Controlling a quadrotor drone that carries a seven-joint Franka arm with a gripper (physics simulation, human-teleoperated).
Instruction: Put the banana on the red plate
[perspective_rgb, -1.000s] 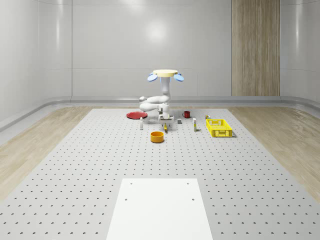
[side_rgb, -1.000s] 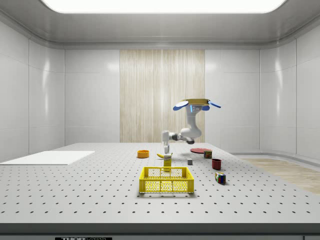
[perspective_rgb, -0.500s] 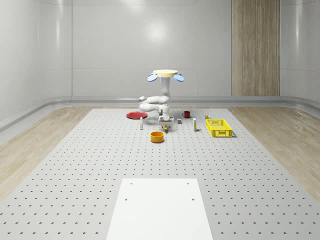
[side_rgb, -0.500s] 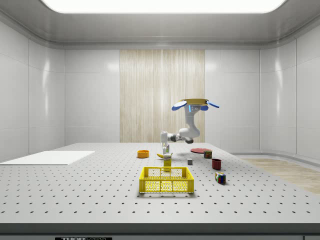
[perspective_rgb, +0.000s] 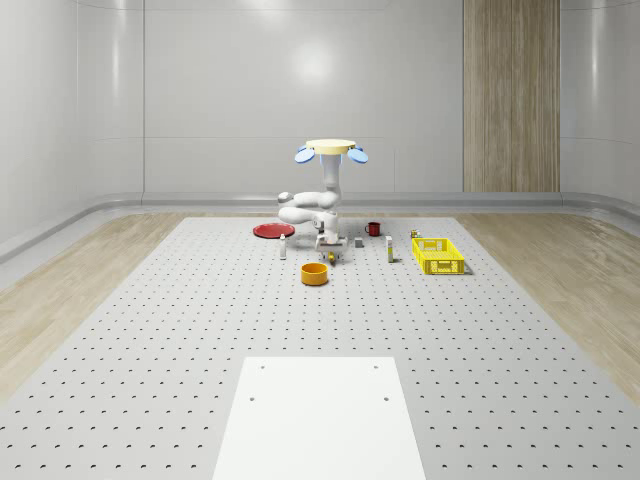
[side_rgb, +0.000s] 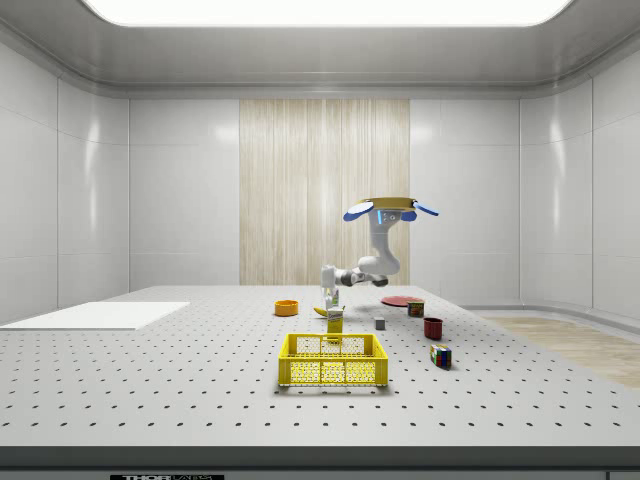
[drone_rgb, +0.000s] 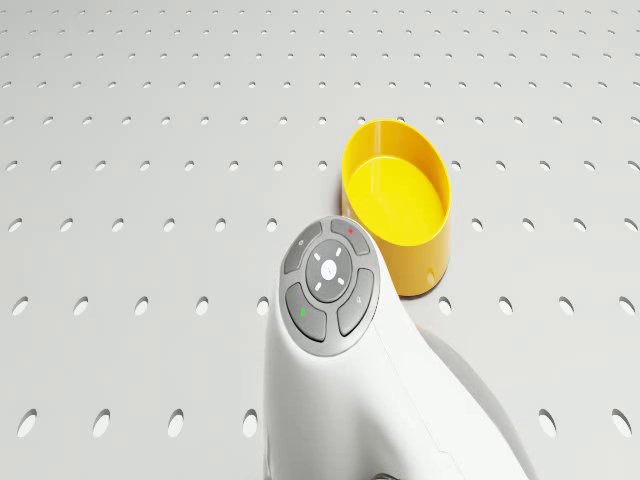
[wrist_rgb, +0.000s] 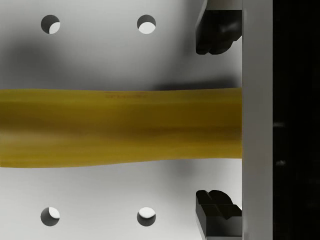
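Banana (wrist_rgb: 120, 127) is what I'm staring at down the wrist camera: a yellow band running across the middle of the frame, lying flat on the perforated bench (wrist_rgb: 100, 55). My read is that it's light, soft enough to bruise, with a smooth curved skin that could roll or slip under a hard pinch, so I want to take it across the thick middle of its length, not near an end, and squeeze gently.

Tool (wrist_rgb: 218, 120) is apart, wide open: one dark fingertip (wrist_rgb: 215, 32) sits at the upper right of the wrist frame, the other at the lower right, and the banana passes between them with bench showing on both sides. Neither pad touches the fruit as far as I can tell; it holds nothing.

In the whole-scene view the drone (perspective_rgb: 331, 148) hovers at centre frame, arm bent down so the tool (perspective_rgb: 326, 247) hangs low over the bench, just above the orange bowl (perspective_rgb: 315, 273). The red plate (perspective_rgb: 271, 230) lies left of the arm, near but clear of it. The drone camera shows the arm's wrist housing (drone_rgb: 330, 285) beside that bowl (drone_rgb: 397, 205).
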